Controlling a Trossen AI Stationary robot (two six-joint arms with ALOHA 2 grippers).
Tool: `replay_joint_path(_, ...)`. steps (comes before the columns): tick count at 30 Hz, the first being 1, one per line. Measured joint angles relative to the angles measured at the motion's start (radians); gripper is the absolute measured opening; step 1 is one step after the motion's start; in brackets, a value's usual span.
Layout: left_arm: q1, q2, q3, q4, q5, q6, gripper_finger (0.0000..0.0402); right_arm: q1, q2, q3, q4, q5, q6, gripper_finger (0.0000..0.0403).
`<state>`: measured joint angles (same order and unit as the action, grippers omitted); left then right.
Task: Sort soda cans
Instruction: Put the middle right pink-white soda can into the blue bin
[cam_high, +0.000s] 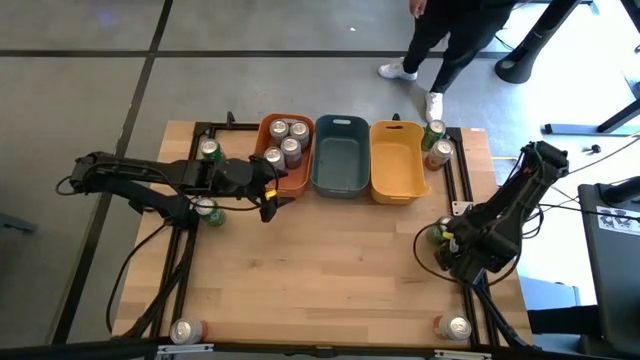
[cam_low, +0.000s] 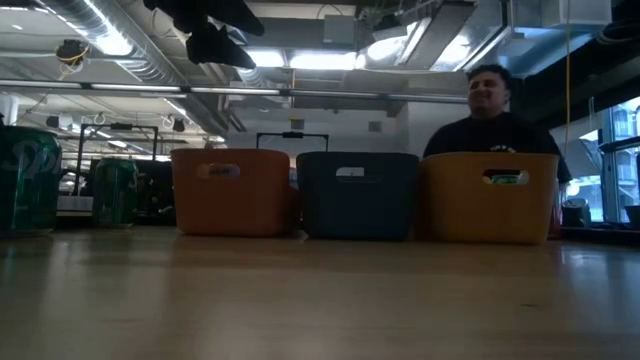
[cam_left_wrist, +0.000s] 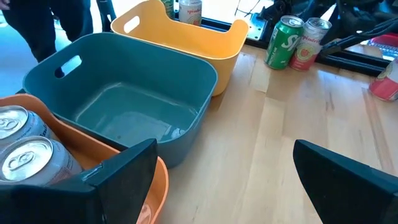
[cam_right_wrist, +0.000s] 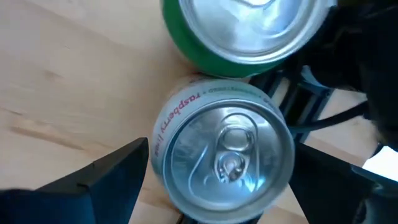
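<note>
On the table (cam_high: 330, 270), cans remain scattered around three bins, four already in the orange bin (cam_high: 297, 180). The right pincer (cam_right_wrist: 217, 186), spread wide, straddles a raspberry can (cam_right_wrist: 222, 152) beside a green can (cam_right_wrist: 249, 31); descend centred, avoiding the neighbour. The left pincer (cam_left_wrist: 217, 180) hovers spread, empty, at the orange bin.

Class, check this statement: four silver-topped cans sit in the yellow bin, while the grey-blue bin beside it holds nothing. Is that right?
Not quite. The four cans sit in the orange bin, not the yellow bin, which the high view shows holding nothing. The rest stands: the grey-blue bin holds nothing.
</note>
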<state>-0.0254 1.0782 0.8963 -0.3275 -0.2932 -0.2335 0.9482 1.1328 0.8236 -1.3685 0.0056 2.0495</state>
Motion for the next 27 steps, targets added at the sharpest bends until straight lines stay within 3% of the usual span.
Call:
replay_joint_path(5, 0.000, 0.000, 0.000, 0.003, 0.000, 0.001, 0.0363, 0.000, 0.001, -0.010, 0.016, 0.030, -0.014, 0.0350)
replay_joint_path(13, 0.000, 0.000, 0.000, 0.001, 0.000, 0.000, 0.0363, 0.000, 0.000, -0.009, 0.015, 0.038, -0.042, 0.0289)
replay_joint_path(22, 0.000, 0.000, 0.000, -0.005, 0.000, -0.002, 0.0363, 0.001, 0.003, 0.050, 0.099, 0.031, -0.096, 0.0291)
replay_joint_path(27, 0.000, 0.000, 0.000, -0.004, 0.000, -0.002, 0.0363, 0.000, 0.012, 0.095, 0.192, 0.091, -0.197, 0.0288)
